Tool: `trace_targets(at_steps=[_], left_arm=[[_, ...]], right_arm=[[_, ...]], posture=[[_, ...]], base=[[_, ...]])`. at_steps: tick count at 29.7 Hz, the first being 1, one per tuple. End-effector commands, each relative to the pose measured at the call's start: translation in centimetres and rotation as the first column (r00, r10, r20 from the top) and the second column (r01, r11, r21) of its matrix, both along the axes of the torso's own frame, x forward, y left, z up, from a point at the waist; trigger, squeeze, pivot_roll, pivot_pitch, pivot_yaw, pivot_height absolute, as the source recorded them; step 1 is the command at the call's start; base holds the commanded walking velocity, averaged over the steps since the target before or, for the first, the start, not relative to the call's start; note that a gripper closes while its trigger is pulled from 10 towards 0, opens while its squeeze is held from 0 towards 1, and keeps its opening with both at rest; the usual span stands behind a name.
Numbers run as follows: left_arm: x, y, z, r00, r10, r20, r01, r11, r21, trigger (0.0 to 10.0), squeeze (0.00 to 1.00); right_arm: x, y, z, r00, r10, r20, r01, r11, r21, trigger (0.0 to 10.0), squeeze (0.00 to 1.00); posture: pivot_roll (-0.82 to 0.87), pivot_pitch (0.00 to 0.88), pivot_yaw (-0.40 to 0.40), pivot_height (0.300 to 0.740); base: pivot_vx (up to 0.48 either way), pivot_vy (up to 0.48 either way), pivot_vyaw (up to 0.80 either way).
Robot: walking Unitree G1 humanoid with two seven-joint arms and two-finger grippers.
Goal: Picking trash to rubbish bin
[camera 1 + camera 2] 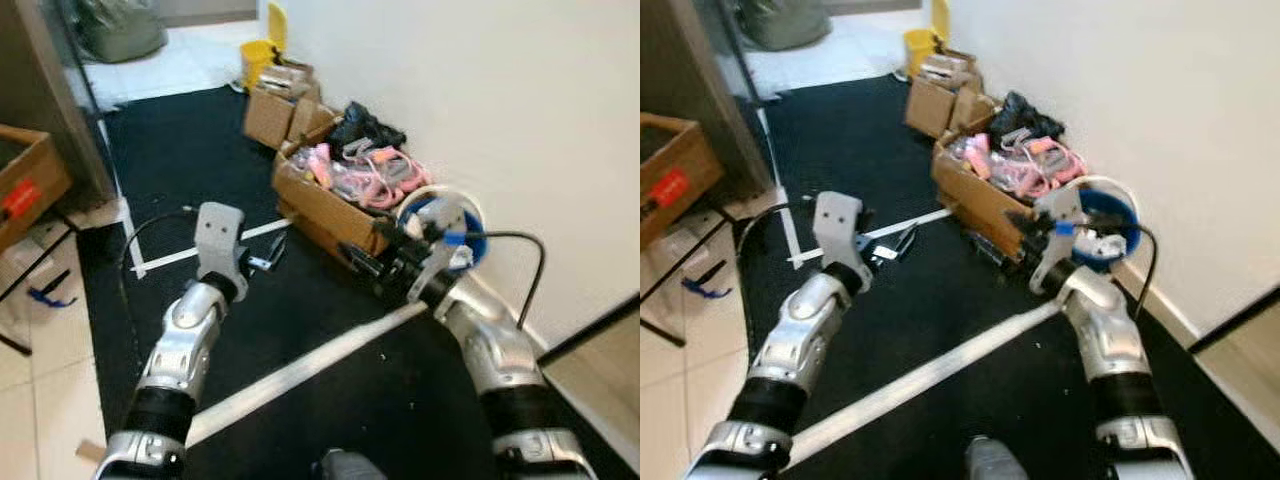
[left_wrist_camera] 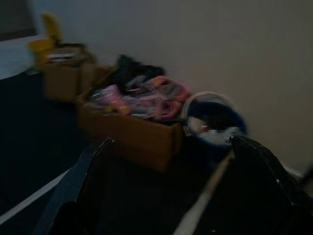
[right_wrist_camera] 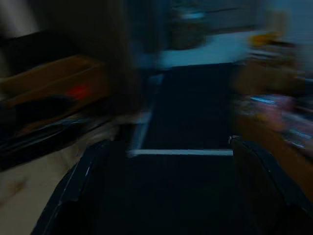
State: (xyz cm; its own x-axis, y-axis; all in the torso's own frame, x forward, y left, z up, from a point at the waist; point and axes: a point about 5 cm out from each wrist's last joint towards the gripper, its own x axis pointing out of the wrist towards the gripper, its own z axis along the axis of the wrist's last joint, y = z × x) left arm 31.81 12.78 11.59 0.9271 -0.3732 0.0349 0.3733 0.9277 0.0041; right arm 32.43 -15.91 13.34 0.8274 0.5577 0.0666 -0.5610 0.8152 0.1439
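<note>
A blue rubbish bin (image 1: 470, 240) with a white rim stands against the wall and holds some white trash; the left wrist view shows the bin (image 2: 215, 122) beyond the fingers. My right gripper (image 1: 385, 262) hangs low beside the bin, at the front corner of a cardboard box, and its blurred wrist view shows the fingers (image 3: 78, 186) spread with nothing between them. My left gripper (image 1: 262, 258) is over the black mat to the left, pointing toward the box and bin, open and empty.
An open cardboard box (image 1: 330, 200) of pink and black items sits left of the bin. More boxes (image 1: 272, 105) and a yellow container (image 1: 260, 55) line the wall farther on. A box with a red label (image 1: 25, 185) stands at the left. White tape (image 1: 300, 370) crosses the mat.
</note>
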Motion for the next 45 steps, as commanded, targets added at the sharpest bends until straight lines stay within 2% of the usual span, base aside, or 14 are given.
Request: trace_targets(at_steps=[1, 2, 8, 15, 45], left_arm=[[-0.01, -0.05, -0.24, 1.000, -0.009, -0.005, 0.009, 1.000, 0.010, 10.0, 0.00], [-0.04, -0.05, -0.28, 1.000, -0.008, -0.007, 0.008, 1.000, 0.005, 10.0, 0.00], [0.01, -0.07, -0.29, 1.000, -0.011, -0.009, 0.011, 1.000, 0.003, 10.0, 0.00], [0.01, -0.12, -0.40, 1.000, -0.011, -0.013, 0.011, 1.000, 0.000, 10.0, 0.00], [0.42, 0.14, -0.42, 1.000, 0.006, -0.011, -0.006, 1.000, 0.010, 10.0, 0.00]], right_arm=[[0.25, -0.44, -0.11, 0.999, -0.046, -0.012, 0.046, 0.999, 0.025, 10.0, 0.00], [0.41, -0.56, -0.19, 0.996, -0.091, -0.010, 0.091, 0.996, 0.025, 10.0, 0.00], [0.69, -1.10, -0.39, 0.983, -0.185, -0.017, 0.185, 0.983, 0.009, 10.0, 0.00], [0.98, -1.31, -0.48, 0.973, -0.229, -0.023, 0.229, 0.973, -0.002, 10.0, 0.00], [1.16, -0.99, -0.51, 0.981, -0.192, -0.014, 0.192, 0.981, -0.012, 10.0, 0.00]], posture=[[-0.05, 0.000, -0.043, 0.740], [-0.05, 0.000, -0.046, 0.740], [-0.06, 0.000, -0.042, 0.740], [-0.06, 0.000, -0.048, 0.740], [-0.06, 0.000, -0.046, 0.740]], base=[[0.000, 0.000, -0.80], [0.000, 0.000, -0.80], [0.000, 0.000, -0.80], [0.000, 0.000, -0.79], [0.000, 0.000, -0.79]])
